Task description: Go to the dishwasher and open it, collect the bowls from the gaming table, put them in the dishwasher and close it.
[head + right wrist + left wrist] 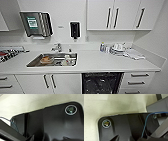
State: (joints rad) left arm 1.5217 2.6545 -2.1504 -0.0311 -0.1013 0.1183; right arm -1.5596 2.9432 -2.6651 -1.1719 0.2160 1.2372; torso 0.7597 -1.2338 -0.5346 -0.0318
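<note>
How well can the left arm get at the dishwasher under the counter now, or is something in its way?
Probably yes, though I cannot be sure. The dishwasher is straight ahead below the white counter, its dark inside already showing, and nothing stands before it. Where the left arm itself is, the pictures do not tell.

My head camera looked forward and down from high up, squarely at the white counter (100,62) — the sink (53,60) toward its left end, the dishwasher (101,83) dark below its front edge. Both wrist cameras sat very close behind their own dark plates, facing pale speckled floor (115,104) — the one surface they shared.
</note>
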